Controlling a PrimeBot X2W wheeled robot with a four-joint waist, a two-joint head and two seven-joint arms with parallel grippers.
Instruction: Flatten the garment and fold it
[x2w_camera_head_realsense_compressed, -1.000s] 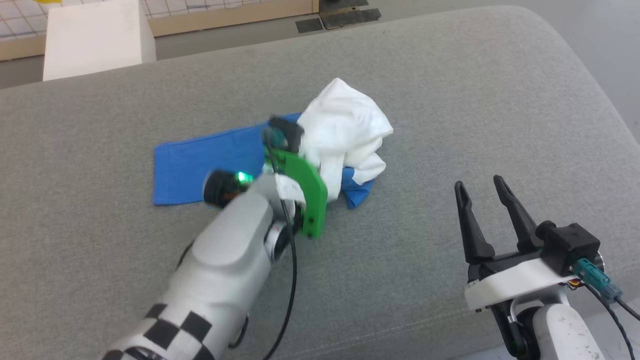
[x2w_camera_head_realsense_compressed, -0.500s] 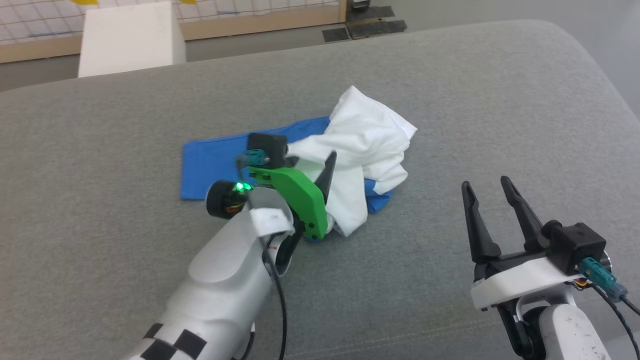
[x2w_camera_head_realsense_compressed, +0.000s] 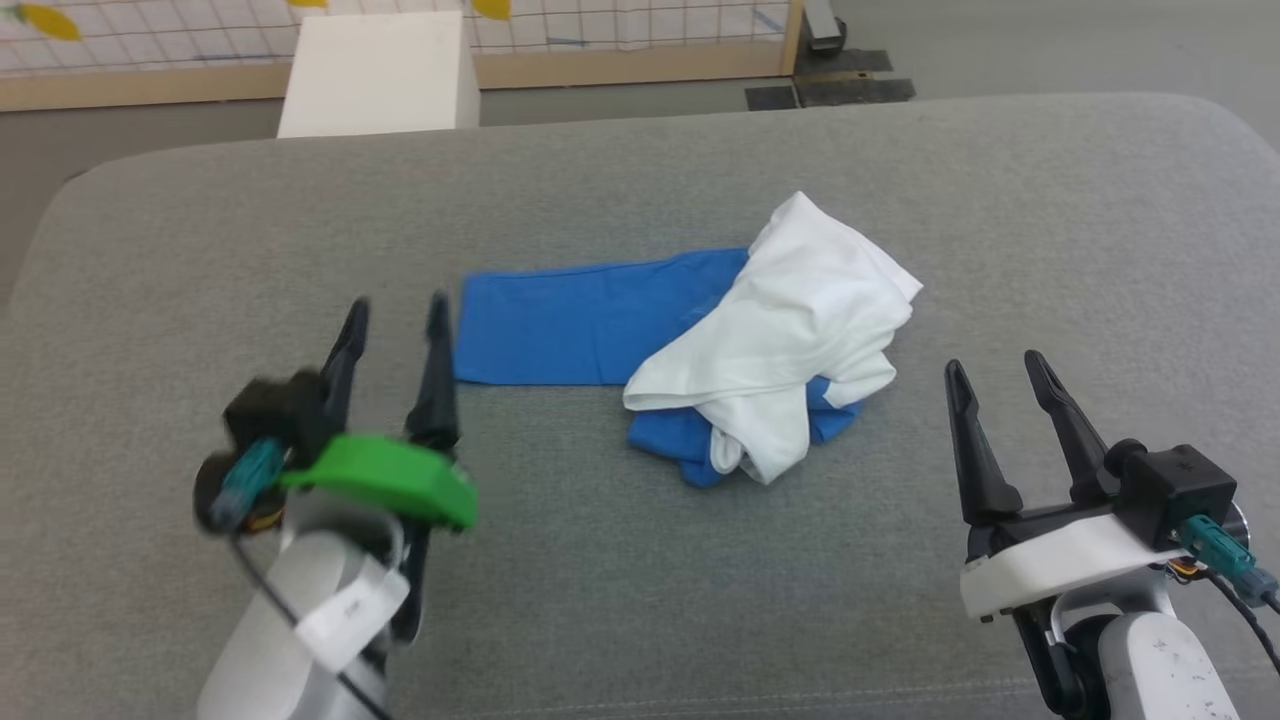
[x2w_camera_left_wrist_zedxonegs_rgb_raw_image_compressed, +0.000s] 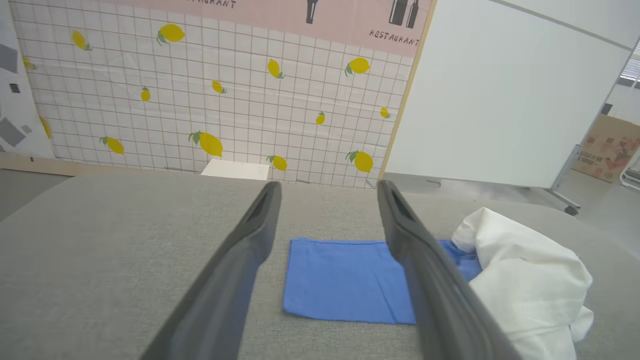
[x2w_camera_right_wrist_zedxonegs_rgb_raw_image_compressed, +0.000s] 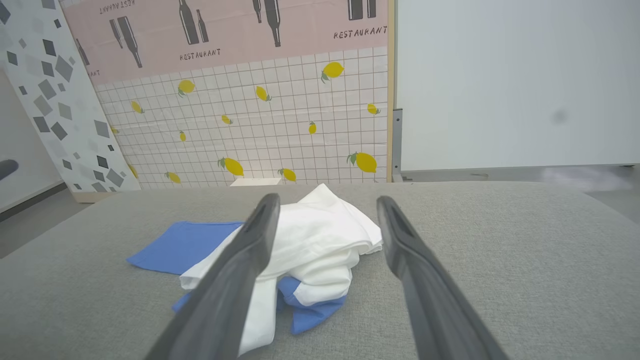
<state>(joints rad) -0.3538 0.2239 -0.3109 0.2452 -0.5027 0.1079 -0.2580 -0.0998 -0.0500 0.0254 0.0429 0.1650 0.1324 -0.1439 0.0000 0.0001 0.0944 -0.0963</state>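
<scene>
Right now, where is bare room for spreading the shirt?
Bare cushion: between left end effector and right end effector, before the shirt; also behind it. Crowded where it bunches up.

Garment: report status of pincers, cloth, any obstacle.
Left pincer open, empty, apart from cloth. Right pincer open, empty. Garment crumpled on grey cushion, one blue sleeve spread flat. No obstacle seen.

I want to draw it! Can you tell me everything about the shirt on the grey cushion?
The shirt is soft cloth, white with bright blue parts. It lies crumpled in a heap on the grey cushion. One blue sleeve stretches out flat toward the robot's left. More blue pokes out underneath. Nothing holds it.
</scene>
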